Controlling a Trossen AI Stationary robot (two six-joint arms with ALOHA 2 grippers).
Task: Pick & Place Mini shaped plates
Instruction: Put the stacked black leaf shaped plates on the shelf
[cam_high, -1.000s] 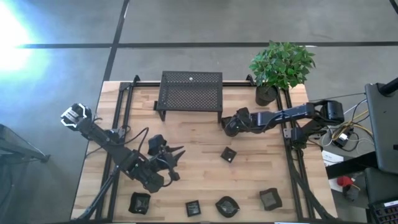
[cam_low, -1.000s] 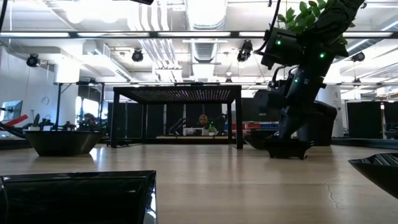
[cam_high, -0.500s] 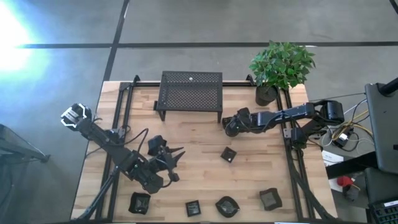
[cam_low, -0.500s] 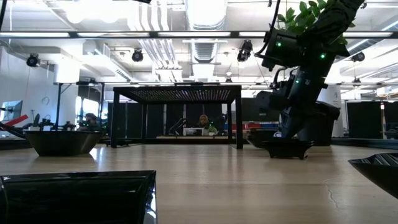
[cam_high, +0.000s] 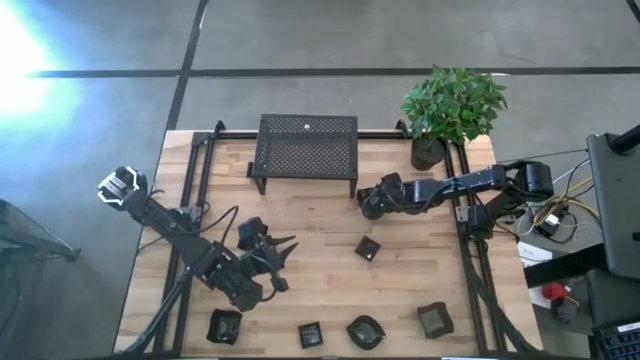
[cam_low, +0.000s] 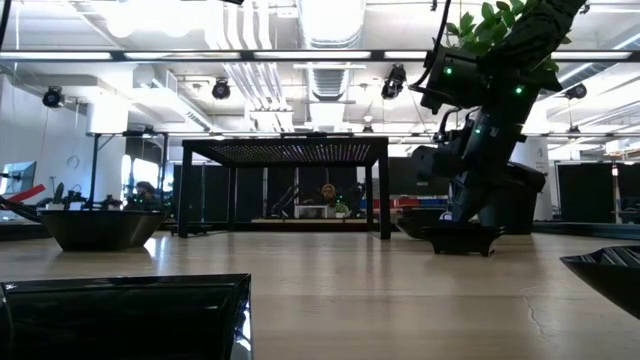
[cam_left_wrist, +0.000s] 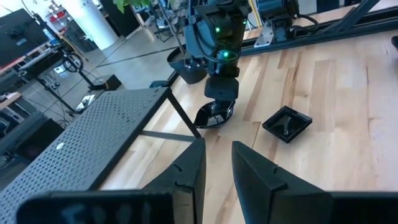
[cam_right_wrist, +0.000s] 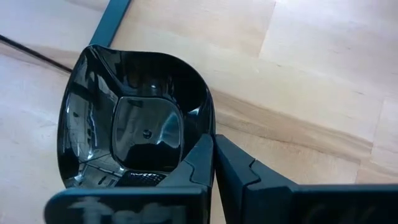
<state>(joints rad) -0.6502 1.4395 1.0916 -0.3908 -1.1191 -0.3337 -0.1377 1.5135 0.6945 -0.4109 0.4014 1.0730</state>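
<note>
Several tiny glossy black mini shaped plates lie flat on the wooden table. One (cam_high: 367, 249) is mid-table and a row sits along the near edge (cam_high: 224, 325) (cam_high: 365, 332) (cam_high: 435, 320). A rounded one (cam_right_wrist: 134, 124) (cam_left_wrist: 214, 115) sits right of the black mesh stand (cam_high: 307, 145), with my right gripper (cam_right_wrist: 214, 158) (cam_high: 370, 205) shut on it. My left gripper (cam_left_wrist: 216, 165) (cam_high: 280, 250) hovers open over the near-left part of the table, with nothing between its fingers. My right gripper pinches the rounded plate's thin rim (cam_right_wrist: 210, 134) between its two fingers, one finger on the inner side of the wall and one on the outer. The fingers slant down at it from the table's right. The plate's base (cam_low: 462, 245) rests on the table.
A potted plant (cam_high: 450, 110) stands at the far right corner beside the right arm. Black rails (cam_high: 195, 190) run along the table's left, right and far edges. Bare wood lies between the stand and the near row of plates.
</note>
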